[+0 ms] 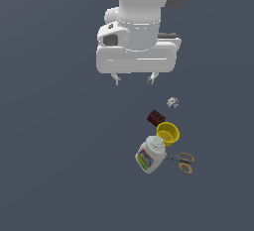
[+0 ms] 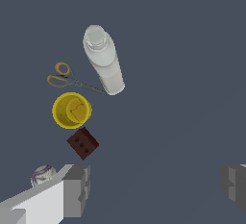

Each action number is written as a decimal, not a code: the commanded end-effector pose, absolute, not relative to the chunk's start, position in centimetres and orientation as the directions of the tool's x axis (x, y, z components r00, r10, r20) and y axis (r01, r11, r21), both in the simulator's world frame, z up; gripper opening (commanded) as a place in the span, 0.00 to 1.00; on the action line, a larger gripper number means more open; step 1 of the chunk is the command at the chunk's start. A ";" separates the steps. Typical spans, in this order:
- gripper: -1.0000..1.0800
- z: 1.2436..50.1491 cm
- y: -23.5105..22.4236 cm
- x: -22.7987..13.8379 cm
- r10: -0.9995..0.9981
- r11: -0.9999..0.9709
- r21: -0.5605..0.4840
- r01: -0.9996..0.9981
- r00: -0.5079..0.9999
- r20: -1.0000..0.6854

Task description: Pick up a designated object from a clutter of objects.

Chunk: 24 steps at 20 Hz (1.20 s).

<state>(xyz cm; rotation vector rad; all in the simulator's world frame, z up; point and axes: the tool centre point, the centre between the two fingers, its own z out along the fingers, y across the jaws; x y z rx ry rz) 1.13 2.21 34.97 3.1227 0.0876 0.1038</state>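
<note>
A: What takes up the most room in the exterior view?

B: The white arm (image 1: pixel 139 22) fills the upper middle, and its gripper (image 1: pixel 134 79) hangs above the dark grey counter (image 1: pixel 54 165). The two short fingertips are spread wide with nothing between them. In the wrist view the grey finger pads (image 2: pixel 77 189) stand far apart at opposite sides of the picture.

A: And the largest loose thing?

B: The white bottle (image 1: pixel 150 154) with a colourful label. It stands upright on the counter, close to the yellow cup (image 1: pixel 168 133). The cup stands upright with its mouth open upward.

A: Where are the scissors?

B: The orange-handled scissors (image 1: pixel 182 162) lie flat toward the exterior view's right of the bottle. In the wrist view their blades reach to the bottle's base.

A: Where is the block to be picked?

B: The dark reddish-brown block (image 1: pixel 155 118) rests on the counter just beside the cup, on the side toward the gripper, and lower in the exterior view than the fingertips. The wrist view shows small dark marks on its top face (image 2: pixel 82 143). The gripper is not touching it.

A: Anything smaller?

B: A tiny white-grey ball (image 1: pixel 172 102) sits apart from the cluster, near the block.
</note>
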 end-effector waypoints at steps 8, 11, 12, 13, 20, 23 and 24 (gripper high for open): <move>0.96 34.8 2.1 1.0 0.036 -0.999 0.009 0.036 0.998 0.043; 0.96 34.9 2.0 0.9 0.029 -1.000 0.006 0.029 0.999 0.037; 0.96 34.9 2.0 0.9 0.029 -1.000 0.006 0.029 0.999 0.037; 0.96 34.9 2.0 0.9 0.030 -1.000 0.007 0.030 0.999 0.038; 0.96 33.0 2.8 1.2 0.076 -0.997 0.013 0.075 0.996 0.036; 0.96 31.3 3.6 1.3 0.116 -0.993 0.018 0.116 0.993 0.033; 0.96 30.7 3.9 1.3 0.132 -0.991 0.020 0.132 0.991 0.031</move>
